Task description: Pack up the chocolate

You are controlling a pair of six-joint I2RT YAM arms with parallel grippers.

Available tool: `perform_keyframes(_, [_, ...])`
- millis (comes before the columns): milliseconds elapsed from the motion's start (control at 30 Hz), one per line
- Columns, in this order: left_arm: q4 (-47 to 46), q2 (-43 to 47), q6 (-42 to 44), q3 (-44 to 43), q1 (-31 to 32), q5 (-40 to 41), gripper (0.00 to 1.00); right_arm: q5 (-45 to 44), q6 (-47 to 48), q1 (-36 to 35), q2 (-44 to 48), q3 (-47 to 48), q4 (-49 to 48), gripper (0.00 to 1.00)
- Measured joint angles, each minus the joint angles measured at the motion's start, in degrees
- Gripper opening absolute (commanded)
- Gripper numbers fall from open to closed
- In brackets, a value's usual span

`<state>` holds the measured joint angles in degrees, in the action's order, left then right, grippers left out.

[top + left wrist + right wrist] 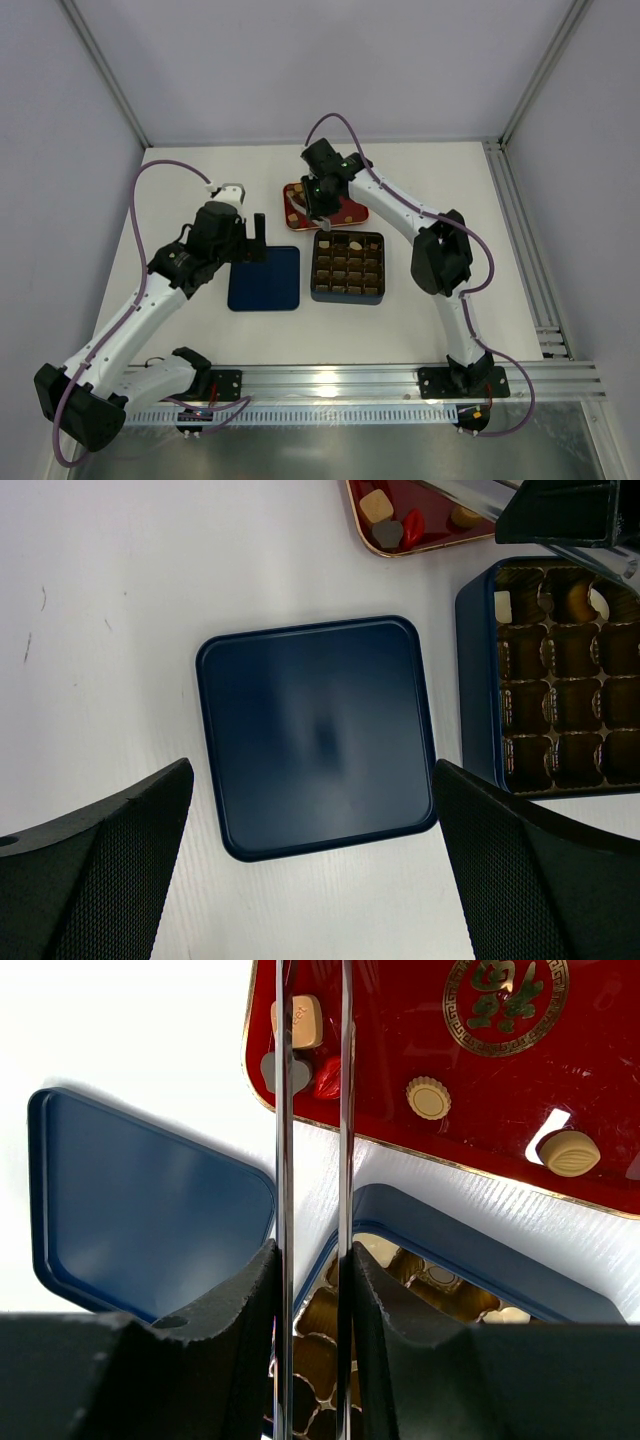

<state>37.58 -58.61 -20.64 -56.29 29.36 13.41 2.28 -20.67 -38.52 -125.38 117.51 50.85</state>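
We find the chocolate (428,1098) mostly on the red tray (390,1030) just beyond the box (347,268), with a few pieces in the box's far row of cells. Above the box's far-left corner, our right gripper (310,1255) has its fingers drawn narrow, pinching metal tweezers (284,1160). The blades flank a tan square piece (305,1020); whether they grip it we cannot tell. Left of the box lies the blue lid (315,735). Our left gripper (312,770) hovers above it, fingers wide, holding nothing.
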Motion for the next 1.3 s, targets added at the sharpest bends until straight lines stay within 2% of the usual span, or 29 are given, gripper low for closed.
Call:
perform_keyframes(267, [0.0, 0.0, -0.07, 0.0, 0.0, 0.0, 1.0, -0.04, 0.0, 0.0, 0.09, -0.37, -0.17, 0.25])
perform_keyframes(800, [0.0, 0.0, -0.11, 0.0, 0.0, 0.0, 1.0, 0.02, -0.17, 1.77, 10.56, -9.99, -2.84, 0.24])
perform_keyframes(1300, [0.0, 0.0, -0.11, 0.0, 0.0, 0.02, 1.0, 0.02, -0.26, 2.4, 15.69, -16.41, -4.39, 0.23])
